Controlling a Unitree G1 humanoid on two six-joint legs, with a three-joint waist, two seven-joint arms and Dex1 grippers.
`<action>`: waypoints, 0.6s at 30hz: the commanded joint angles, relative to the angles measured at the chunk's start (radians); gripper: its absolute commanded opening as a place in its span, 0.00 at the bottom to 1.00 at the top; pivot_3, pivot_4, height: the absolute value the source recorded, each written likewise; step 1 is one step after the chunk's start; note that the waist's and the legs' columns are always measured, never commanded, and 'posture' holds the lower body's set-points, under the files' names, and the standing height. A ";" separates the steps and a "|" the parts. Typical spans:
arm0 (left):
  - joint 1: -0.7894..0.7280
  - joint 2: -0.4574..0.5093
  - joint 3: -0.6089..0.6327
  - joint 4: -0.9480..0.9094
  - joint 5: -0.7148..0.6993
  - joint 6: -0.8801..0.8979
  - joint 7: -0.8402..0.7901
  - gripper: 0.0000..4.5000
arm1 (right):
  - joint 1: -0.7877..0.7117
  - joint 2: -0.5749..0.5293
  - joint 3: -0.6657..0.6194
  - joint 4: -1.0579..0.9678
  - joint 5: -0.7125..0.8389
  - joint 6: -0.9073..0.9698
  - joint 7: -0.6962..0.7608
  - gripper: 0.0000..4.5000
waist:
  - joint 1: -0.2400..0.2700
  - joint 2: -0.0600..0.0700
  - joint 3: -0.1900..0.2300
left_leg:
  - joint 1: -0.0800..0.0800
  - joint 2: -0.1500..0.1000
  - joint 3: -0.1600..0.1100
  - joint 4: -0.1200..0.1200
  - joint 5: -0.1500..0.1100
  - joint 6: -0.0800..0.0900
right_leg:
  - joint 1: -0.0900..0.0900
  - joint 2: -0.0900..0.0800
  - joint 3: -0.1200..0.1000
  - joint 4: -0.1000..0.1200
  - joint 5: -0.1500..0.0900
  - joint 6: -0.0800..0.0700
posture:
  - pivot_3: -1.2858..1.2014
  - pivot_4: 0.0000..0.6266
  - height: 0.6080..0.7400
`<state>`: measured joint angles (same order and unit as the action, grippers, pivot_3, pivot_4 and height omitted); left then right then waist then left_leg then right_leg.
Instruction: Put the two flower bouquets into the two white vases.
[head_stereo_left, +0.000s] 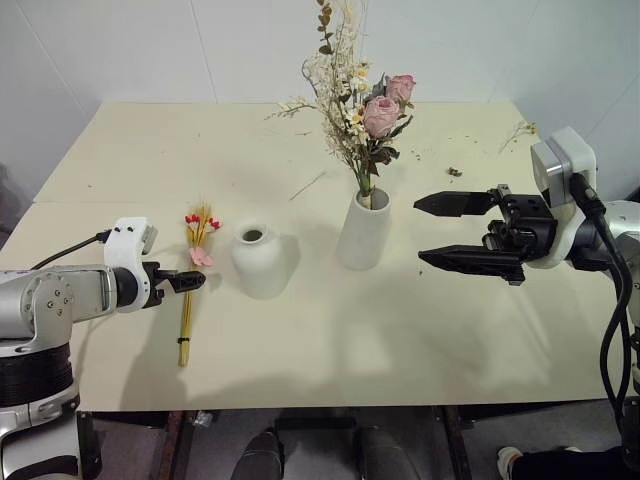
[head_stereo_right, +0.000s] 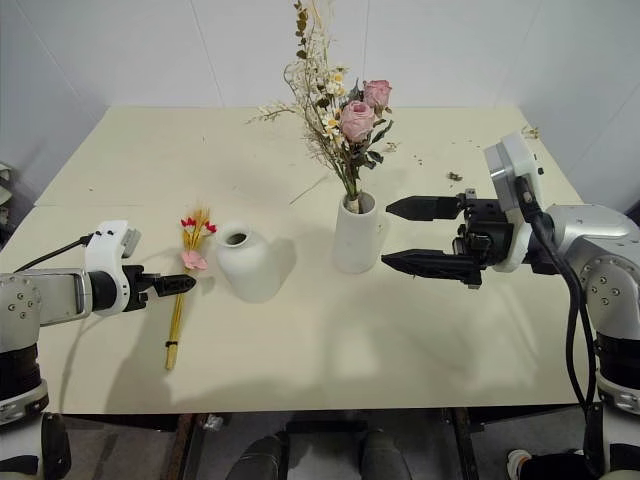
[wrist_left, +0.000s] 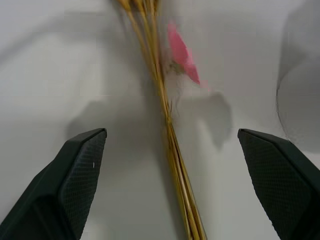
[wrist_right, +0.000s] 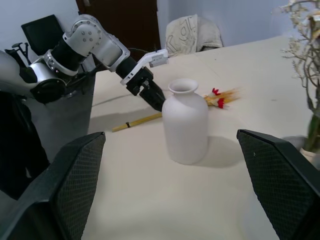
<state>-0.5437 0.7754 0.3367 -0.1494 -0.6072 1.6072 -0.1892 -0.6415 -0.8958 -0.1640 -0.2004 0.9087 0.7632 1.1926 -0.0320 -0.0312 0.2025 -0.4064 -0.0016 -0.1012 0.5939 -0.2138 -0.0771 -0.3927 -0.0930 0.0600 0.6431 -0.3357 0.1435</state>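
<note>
Left wrist view gives you the left gripper spread wide, empty, straddling the slim bunch lying flat left of the short vase. Your right gripper is released too, right of the tall vase holding the rose bunch.
</note>
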 joint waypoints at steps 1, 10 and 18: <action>-0.044 0.052 -0.027 0.044 -0.005 0.007 0.015 1.00 | 0.002 -0.016 -0.038 -0.019 0.002 -0.006 -0.001 0.99 | 0.003 0.000 0.000 | 0.000 0.000 0.000 0.000 0.000 0.000 | 0.000 0.000 0.000 0.000 0.000 0.000 | 0.52 0.24 1.00; -0.080 0.096 -0.115 0.134 -0.059 0.007 0.050 0.81 | 0.018 -0.014 -0.049 -0.034 0.001 -0.004 -0.032 1.00 | 0.005 -0.001 0.001 | 0.000 0.000 0.000 0.001 0.000 -0.001 | 0.000 -0.001 0.000 -0.001 0.000 0.000 | 0.52 0.24 1.00; -0.097 0.109 -0.164 0.135 -0.103 0.007 0.068 0.27 | 0.026 -0.018 -0.058 -0.042 0.001 -0.005 -0.052 1.00 | 0.004 -0.001 0.001 | 0.000 -0.001 0.000 0.001 0.000 -0.001 | 0.000 -0.001 0.000 0.000 0.000 0.000 | 0.52 0.24 1.00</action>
<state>-0.6285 0.8667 0.1791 0.0001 -0.6886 1.6128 -0.1245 -0.6158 -0.8958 -0.1802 -0.2126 0.9050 0.7646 1.1424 -0.0277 -0.0322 0.2030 -0.4066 -0.0022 -0.1013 0.5946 -0.2142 -0.0777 -0.3923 -0.0939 0.0599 0.6430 -0.3357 0.1436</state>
